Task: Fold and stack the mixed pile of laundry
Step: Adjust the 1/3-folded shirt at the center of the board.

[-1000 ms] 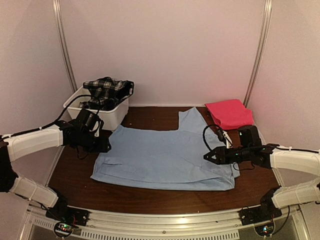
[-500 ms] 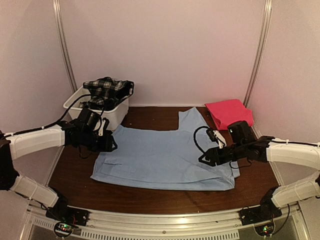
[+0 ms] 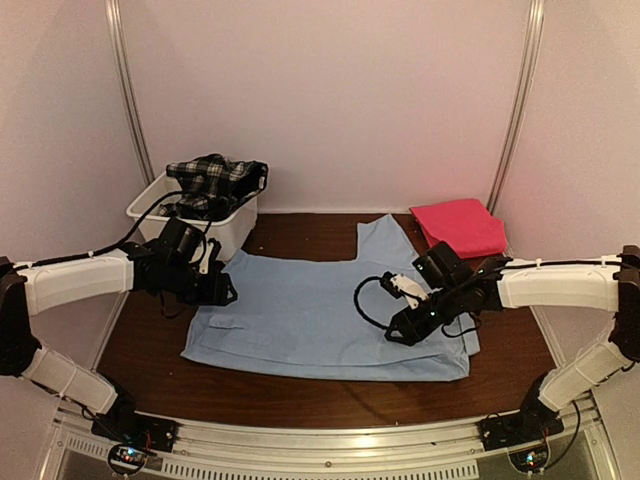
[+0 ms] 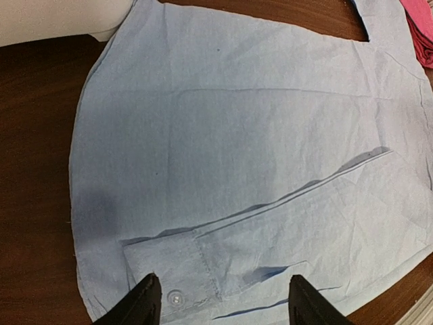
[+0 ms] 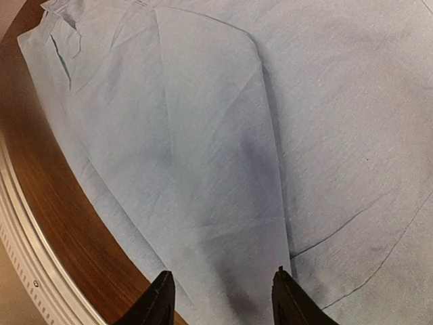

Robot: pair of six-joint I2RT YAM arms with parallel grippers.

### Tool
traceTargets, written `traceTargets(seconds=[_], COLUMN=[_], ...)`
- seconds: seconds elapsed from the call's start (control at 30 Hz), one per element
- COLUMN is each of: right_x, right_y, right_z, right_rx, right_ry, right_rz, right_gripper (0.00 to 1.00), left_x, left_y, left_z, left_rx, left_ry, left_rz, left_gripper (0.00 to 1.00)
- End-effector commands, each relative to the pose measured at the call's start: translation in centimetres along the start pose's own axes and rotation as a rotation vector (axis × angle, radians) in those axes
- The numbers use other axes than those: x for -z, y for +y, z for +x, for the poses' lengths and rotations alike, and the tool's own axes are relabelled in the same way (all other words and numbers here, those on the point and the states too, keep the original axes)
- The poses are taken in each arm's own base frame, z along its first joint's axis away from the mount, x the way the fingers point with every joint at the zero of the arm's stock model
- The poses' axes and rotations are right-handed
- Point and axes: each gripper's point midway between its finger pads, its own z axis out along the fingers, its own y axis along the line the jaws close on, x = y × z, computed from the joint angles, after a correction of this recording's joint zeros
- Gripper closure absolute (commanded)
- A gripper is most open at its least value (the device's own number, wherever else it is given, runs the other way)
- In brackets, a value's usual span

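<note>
A light blue shirt (image 3: 330,315) lies spread flat across the middle of the table. Its sleeve is folded over the body, and the buttoned cuff (image 4: 174,296) lies just ahead of my left gripper (image 4: 223,301). That gripper (image 3: 222,292) hovers open over the shirt's left edge, holding nothing. My right gripper (image 3: 398,330) hangs open above the right half of the shirt (image 5: 270,122), its jaws (image 5: 220,298) empty. A bright pink-red cloth (image 3: 458,227) lies folded at the back right. The black-and-white plaid garment (image 3: 212,180) is heaped in the tub.
A white plastic tub (image 3: 238,232) stands at the back left, close behind my left arm. The brown table's near edge (image 5: 47,203) and metal rail run just beyond the shirt's hem. Walls close the back and sides.
My right arm has swung a little further left and lower over the shirt's right half. The left gripper has crept slightly right onto the shirt's edge and opened a little wider.
</note>
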Motion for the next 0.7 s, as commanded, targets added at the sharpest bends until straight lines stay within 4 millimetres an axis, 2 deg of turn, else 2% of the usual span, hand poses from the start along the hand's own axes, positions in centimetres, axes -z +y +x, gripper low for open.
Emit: traceTargets(seconds=[0.0, 0.13, 0.3, 0.37, 0.47, 0.5, 0.67], right_x=[-0.3, -1.1, -1.5, -1.6, -1.8, -1.8, -1.7], right_y=[-1.5, -2.1, -2.2, -2.1, -2.3, -2.4, -3.9], right_z=[-0.3, 0.4, 1.0, 1.1, 1.4, 1.4, 1.1], right_rx=[0.047, 0.057, 0.069, 0.073, 0.076, 0.075, 0.076], right_ry=[0.039, 0.084, 0.118, 0.123, 0.133, 0.135, 0.134], right_rz=[0.128, 0.165, 0.165, 0.160, 0.166, 0.173, 0.235], right_gripper=[0.52, 0.54, 0.63, 0.71, 0.92, 0.95, 0.97], left_x=[0.1, 0.0, 0.0, -0.1, -0.1, -0.1, -0.5], left_y=[-0.5, -0.4, -0.3, -0.3, -0.3, -0.2, 0.1], left_z=[-0.7, -0.6, -0.8, -0.9, -0.9, -0.9, -0.6], left_rx=[-0.013, -0.015, -0.018, -0.019, -0.020, -0.020, -0.017], left_ry=[-0.033, -0.033, -0.035, -0.037, -0.036, -0.036, -0.025], left_rz=[0.021, 0.015, 0.008, 0.006, 0.004, 0.002, -0.012], left_gripper=[0.34, 0.33, 0.33, 0.33, 0.33, 0.33, 0.32])
